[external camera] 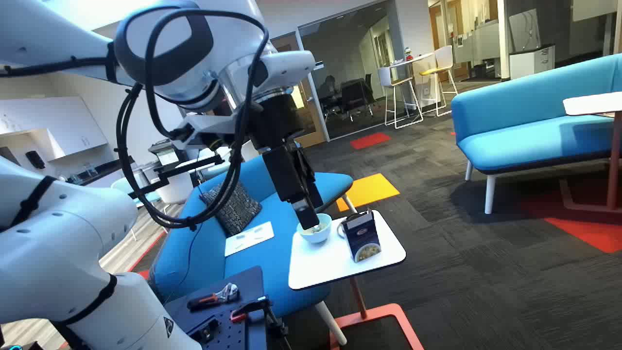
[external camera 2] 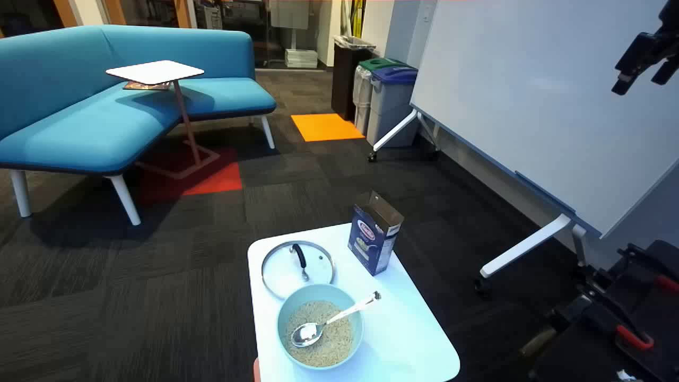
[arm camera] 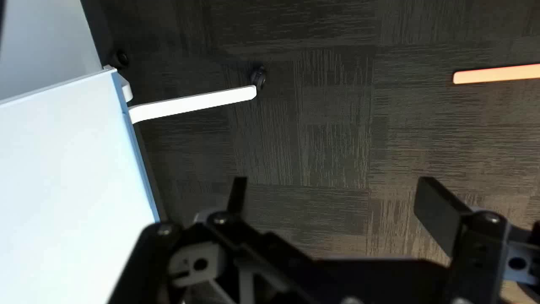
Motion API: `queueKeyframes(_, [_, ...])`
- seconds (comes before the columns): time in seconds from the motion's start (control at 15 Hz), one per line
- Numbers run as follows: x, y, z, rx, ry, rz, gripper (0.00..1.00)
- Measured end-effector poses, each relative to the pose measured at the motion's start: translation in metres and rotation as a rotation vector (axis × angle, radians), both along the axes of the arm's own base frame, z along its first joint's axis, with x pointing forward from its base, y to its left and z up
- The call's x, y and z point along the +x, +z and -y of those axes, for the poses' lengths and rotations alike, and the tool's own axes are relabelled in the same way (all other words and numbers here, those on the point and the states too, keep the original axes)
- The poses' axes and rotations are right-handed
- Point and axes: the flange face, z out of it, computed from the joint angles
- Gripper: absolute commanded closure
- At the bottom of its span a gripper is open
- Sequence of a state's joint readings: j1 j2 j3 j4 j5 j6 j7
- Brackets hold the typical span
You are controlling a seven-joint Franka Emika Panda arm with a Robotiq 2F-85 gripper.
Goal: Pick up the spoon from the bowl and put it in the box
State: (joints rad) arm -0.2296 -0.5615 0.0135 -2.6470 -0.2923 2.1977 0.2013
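Blue is the sofa (external camera 2: 69, 122) that stands at the far left of an exterior view, and dark carpet (external camera 2: 175, 297) gives wide free floor between it and the nearer white table (external camera 2: 398, 339). Along the left edge of this table lies a glass lid (external camera 2: 286, 270), with a thin strip of table between its rim and the edge. Just before the lid stands the bowl (external camera 2: 318, 293), also near the left edge, with pale grains (external camera 2: 332, 347) inside; whether bowl and lid touch, I cannot tell. The spoon (external camera 2: 339, 314) rests on these grains, and its handle crosses the right side of the rim, so that its end is above bare table. Further right, by the far right corner and close to the edge, the dark blue box (external camera 2: 367, 239) stands upright, its top flaps raised and its mouth open. Between box, bowl and the near right corner, the table offers good room. More carpet lies to the right, until the white leg (external camera 2: 525, 245) of the whiteboard (external camera 2: 525, 90). Well apart from the table, at the upper right, is the gripper (external camera 2: 642, 81); its two fingers are spread, and in the wrist view one sees carpet between them.
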Motion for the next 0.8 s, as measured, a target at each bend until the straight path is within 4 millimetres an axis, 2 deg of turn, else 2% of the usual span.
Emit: queueKeyframes(0.8, [0.0012, -0.0005, -0.0044, 0.003, 0.015, -0.002, 0.00])
